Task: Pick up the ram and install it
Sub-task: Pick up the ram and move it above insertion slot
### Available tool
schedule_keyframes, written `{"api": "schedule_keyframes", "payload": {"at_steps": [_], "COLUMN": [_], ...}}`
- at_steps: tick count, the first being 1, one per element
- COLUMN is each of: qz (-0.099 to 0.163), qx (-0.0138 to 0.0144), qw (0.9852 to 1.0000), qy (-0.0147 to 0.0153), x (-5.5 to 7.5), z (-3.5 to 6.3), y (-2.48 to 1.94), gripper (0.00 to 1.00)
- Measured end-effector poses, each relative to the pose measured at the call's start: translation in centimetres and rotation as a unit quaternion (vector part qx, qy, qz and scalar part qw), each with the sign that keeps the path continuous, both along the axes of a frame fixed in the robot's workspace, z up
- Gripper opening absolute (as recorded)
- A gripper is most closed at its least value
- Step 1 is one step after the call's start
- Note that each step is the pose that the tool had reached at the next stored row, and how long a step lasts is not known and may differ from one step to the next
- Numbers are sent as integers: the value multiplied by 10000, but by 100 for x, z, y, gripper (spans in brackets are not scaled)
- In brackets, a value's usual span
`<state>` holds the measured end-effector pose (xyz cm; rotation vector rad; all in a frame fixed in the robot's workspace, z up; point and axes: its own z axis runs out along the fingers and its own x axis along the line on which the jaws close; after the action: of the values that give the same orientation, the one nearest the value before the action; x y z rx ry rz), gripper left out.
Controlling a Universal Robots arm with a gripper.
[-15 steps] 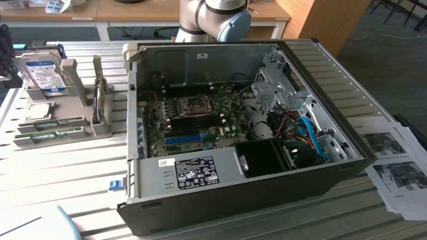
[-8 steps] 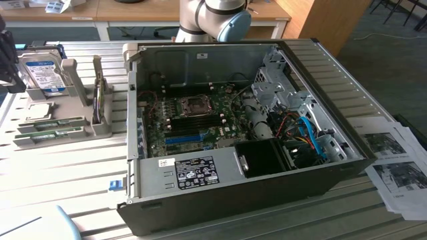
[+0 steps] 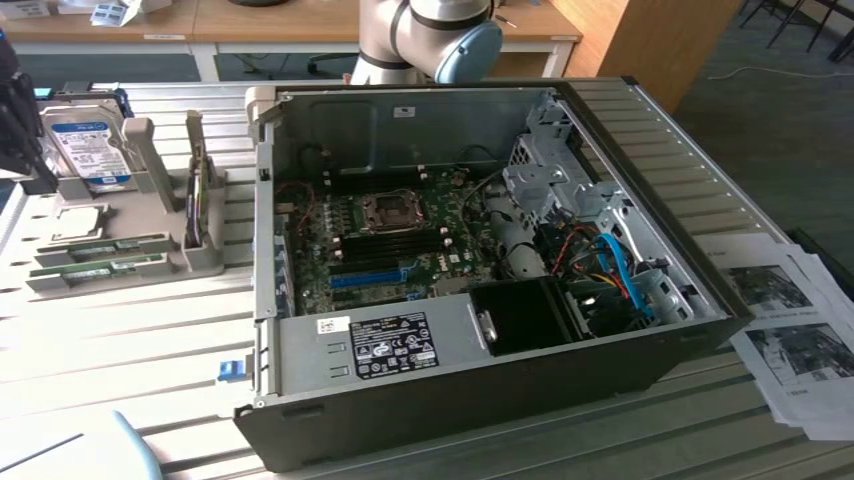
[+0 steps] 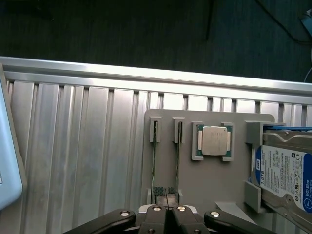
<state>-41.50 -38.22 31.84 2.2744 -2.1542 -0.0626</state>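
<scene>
— Well, how do the jaws stand?
— Clenched, finger pressed against finger. They hang over the near end of a grey holder (image 4: pixel 209 185), close by the ends of two sticks.
— And the ram?
— The ram (image 4: pixel 155 156) sits on edge in a slot of that holder, not in their grip. A second stick (image 4: pixel 178 156) is in the slot just beside it.
— What else does the holder carry?
— A CPU (image 4: pixel 214 141) lies flat next to the sticks, then a blue-labelled drive (image 4: pixel 285 178) at the holder's end.
— The surface?
— A worktop (image 4: pixel 73 146) of ribbed aluminium slats, pale and catching the light. On the exterior view's left is the holder. Just beside it an open case (image 3: pixel 467 400) lies on its side, board facing up. Papers (image 3: pixel 787 340) lie on the exterior view's right of the case.
— Farther back?
— The arm (image 3: pixel 427 35) rises behind the case. Beyond it are wooden desks (image 3: pixel 280 25), and dark carpet (image 3: pixel 787 130) lies past the worktop's edge.
</scene>
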Motion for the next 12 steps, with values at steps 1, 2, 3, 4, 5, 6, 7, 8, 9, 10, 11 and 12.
{"api": "schedule_keyframes", "payload": {"at_steps": [1, 2, 3, 4, 5, 6, 7, 8, 9, 10, 11, 12], "qz": [0, 0, 0, 0, 0, 0, 0, 0, 0, 0, 0, 0], "qx": [0, -1, -1, 0, 0, 0, 0, 0, 0, 0, 0, 0], "qw": [10000, 10000, 10000, 10000, 10000, 10000, 10000, 10000, 10000, 10000, 10000, 10000], "qy": [1, 1, 1, 1, 1, 1, 1, 1, 1, 1, 1, 1], "x": [0, 0, 0, 0, 0, 0, 0, 0, 0, 0, 0, 0], "z": [-12, -24, -38, -52, -65, -79, -91, -104, -117, -129, -142, -154], "y": [0, 0, 0, 0, 0, 0, 0, 0, 0, 0, 0, 0], "gripper": [9, 9, 9, 9, 9, 9, 9, 9, 9, 9, 9, 9]}}
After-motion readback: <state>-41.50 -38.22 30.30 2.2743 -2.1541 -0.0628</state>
